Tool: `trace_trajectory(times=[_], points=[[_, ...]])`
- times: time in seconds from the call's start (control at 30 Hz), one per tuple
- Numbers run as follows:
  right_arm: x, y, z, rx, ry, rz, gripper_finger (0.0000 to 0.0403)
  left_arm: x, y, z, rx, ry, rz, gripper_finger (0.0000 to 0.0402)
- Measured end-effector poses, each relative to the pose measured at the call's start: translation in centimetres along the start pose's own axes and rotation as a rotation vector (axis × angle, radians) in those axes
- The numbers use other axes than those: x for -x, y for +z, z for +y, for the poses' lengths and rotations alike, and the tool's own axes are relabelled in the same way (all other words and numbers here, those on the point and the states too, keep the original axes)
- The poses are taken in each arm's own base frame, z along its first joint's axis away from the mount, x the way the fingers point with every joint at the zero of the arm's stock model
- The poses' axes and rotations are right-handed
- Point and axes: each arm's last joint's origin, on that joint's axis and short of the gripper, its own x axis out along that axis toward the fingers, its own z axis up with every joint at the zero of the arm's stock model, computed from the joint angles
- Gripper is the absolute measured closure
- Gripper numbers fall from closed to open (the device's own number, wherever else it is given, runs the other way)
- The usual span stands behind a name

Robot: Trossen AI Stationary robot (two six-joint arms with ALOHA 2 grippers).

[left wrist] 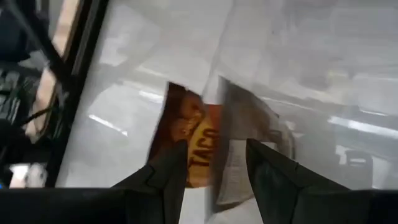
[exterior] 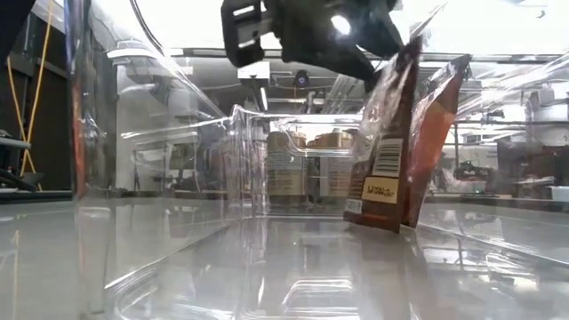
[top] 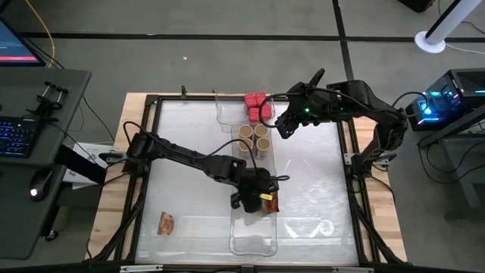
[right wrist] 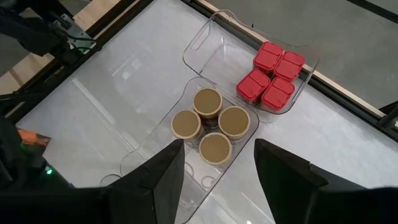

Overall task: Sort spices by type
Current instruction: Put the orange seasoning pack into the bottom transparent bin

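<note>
Lone brown-orange packet [top: 166, 224] on table [top: 196, 132], near left. Left tool [top: 258, 199] at centre, fingers apart around upright packets [top: 267, 202] in near clear tray [top: 254, 244]. Tan-topped jars [top: 254, 139] in middle tray [right wrist: 149, 149]. Red containers [top: 256, 107] in far tray [right wrist: 208, 37]. Right tool [top: 286, 126] at far end just right of centre, fingers apart, empty.

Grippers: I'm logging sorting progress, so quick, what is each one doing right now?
Left gripper: open, fingers either side of upright taco packets in the tray.
Right gripper: open, empty, above the jars.
</note>
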Motion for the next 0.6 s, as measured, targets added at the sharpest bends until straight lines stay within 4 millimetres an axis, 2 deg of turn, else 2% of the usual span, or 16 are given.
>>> trace_trajectory(times=[0.17,0.47,0.6], points=[[0.0,0.0,0.0,0.013,0.002,-0.003,0.0212,1.9,0.3,0.3,0.081,0.056,0.099,0.0252],[0.0,0.1,0.1,0.029,0.005,-0.006,0.0212,6.7,0.2,0.7,0.299,0.099,0.164,0.0252],[0.0,0.0,0.1,0.03,0.014,0.001,0.0212,9.5,-0.8,0.1,0.493,0.043,0.226,0.0252]])
